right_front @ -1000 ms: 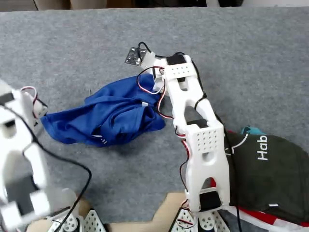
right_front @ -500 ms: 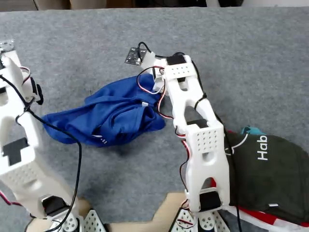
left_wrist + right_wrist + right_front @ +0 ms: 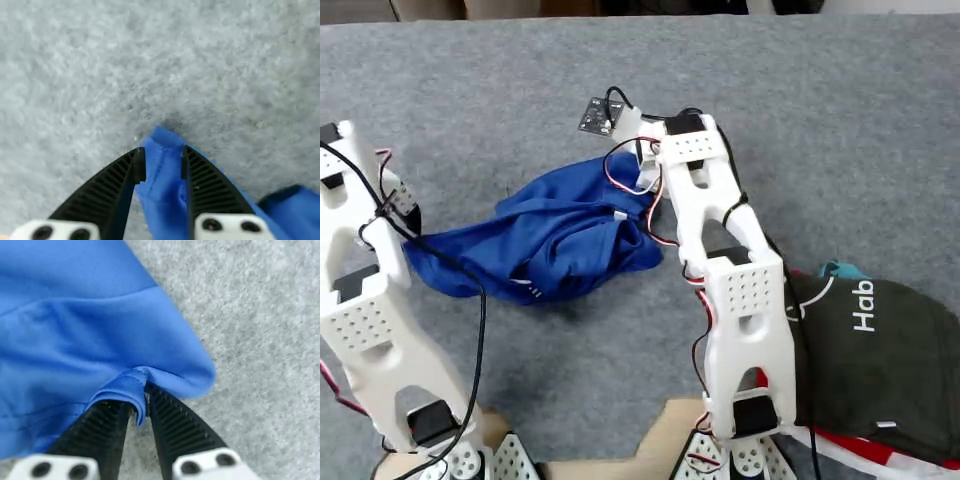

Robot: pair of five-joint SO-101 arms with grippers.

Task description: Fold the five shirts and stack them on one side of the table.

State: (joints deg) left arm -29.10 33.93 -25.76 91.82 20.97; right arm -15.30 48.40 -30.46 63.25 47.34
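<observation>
Nearest, at five o'clock, a dark grey folded shirt with white lettering (image 3: 880, 370) lies over a red-and-white garment (image 3: 860, 448). This is probably the stack being built on that side of the grey felt-covered table (image 3: 820, 120). At nine o'clock the left gripper (image 3: 162, 165) is down on the felt. Its jaws are narrowly spread on either side of one pointed corner of the crumpled blue fabric shirt (image 3: 560, 240), placed so that closing them would take that corner. The shirt lies bunched at the table's centre. Farther back, toward two o'clock from the heap, the right gripper (image 3: 141, 402) is pressed together on a rolled hem fold. With two opposite corners in hand, the arms could likely pull the cloth flat for folding.
</observation>
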